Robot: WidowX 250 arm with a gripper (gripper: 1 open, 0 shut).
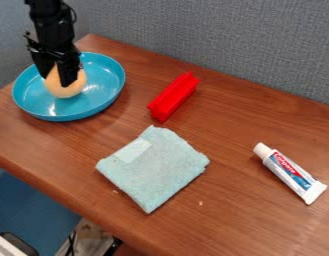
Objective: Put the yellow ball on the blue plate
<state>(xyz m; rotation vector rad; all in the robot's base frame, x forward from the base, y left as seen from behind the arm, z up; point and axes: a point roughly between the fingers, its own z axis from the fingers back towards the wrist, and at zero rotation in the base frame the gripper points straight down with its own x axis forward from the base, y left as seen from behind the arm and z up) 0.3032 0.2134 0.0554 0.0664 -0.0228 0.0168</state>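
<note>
The gripper (61, 74) points down at the upper left of the view, closed on the yellow ball (68, 88), with dark fingers against the ball's upper part. The ball is right at the fingertips, within the rim of the blue plate (107, 90); whether its underside touches the plate is hard to tell from this angle. The plate lies directly below the gripper, round and shiny, its raised rim showing around the ball. The robot arm (49, 10) rises above the gripper and runs out of the top of the view.

Just beyond the plate, to the right of the gripper in the view, a red block (172, 96) lies slantwise on the wooden bench (207, 190), apart from the plate. Down and to the right of the gripper is a pale blue-green cloth (153, 168), folded into a rough square and lying flat, with a small lighter patch near its upper left edge. The cloth and the block are near each other but apart.

Farthest from the gripper among the things on the bench, well to the right and lower down, is a white toothpaste tube (290, 176) with red and blue print. It lies at a slant, its cap end pointing up and left, towards the gripper's side. A grey wall (234, 35) stands behind the bench
</note>
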